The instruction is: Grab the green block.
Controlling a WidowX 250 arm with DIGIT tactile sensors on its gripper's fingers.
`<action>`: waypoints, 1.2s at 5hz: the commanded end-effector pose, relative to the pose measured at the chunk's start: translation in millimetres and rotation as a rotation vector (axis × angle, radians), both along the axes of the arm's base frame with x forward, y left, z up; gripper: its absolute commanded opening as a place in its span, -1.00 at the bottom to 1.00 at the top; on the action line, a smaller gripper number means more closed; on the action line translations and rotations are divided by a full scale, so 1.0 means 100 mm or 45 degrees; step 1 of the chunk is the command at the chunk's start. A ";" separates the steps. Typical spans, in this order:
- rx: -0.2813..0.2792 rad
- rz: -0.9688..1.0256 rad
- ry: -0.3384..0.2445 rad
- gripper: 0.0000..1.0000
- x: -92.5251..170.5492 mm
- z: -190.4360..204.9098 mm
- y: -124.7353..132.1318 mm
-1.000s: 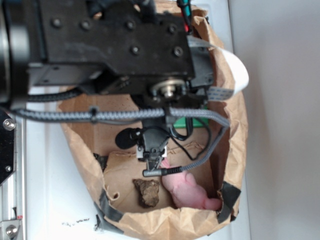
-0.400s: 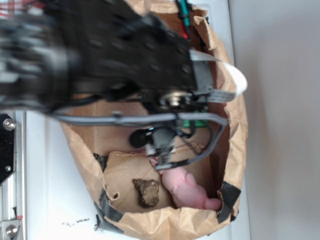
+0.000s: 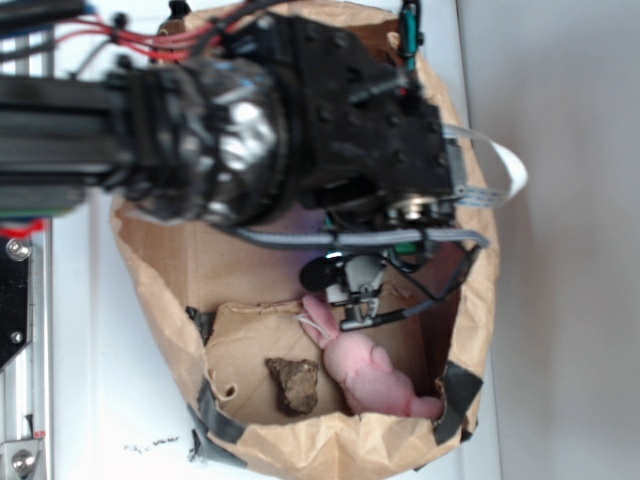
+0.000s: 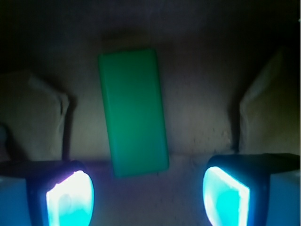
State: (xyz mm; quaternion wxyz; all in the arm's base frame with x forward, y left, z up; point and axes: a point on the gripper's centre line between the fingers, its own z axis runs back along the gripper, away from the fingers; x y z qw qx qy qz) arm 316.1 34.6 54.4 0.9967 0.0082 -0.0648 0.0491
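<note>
The green block [image 4: 133, 112] lies flat on the brown paper floor, long side running away from me, slightly tilted. In the wrist view it sits just ahead of my gripper [image 4: 148, 195], nearer the left finger [image 4: 70, 197] than the right finger [image 4: 225, 195]. The jaws stand wide apart with nothing between them, and the block's near end reaches about level with the fingertips. In the exterior view only a green sliver of the block [image 3: 404, 241] shows under the black arm [image 3: 300, 120], which hides only part of the gripper.
All this is inside a brown paper bag [image 3: 300, 445] with raised crumpled walls. A pink plush bunny [image 3: 370, 375] and a brown rock-like lump [image 3: 293, 385] lie at the bag's near end. Paper folds [image 4: 263, 103] rise on both sides of the block.
The arm has swung right and toward the far end of the bag, uncovering more of the pink bunny. The bunny and the brown lump have not moved.
</note>
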 end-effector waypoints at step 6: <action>0.029 0.168 -0.229 1.00 0.41 0.07 0.04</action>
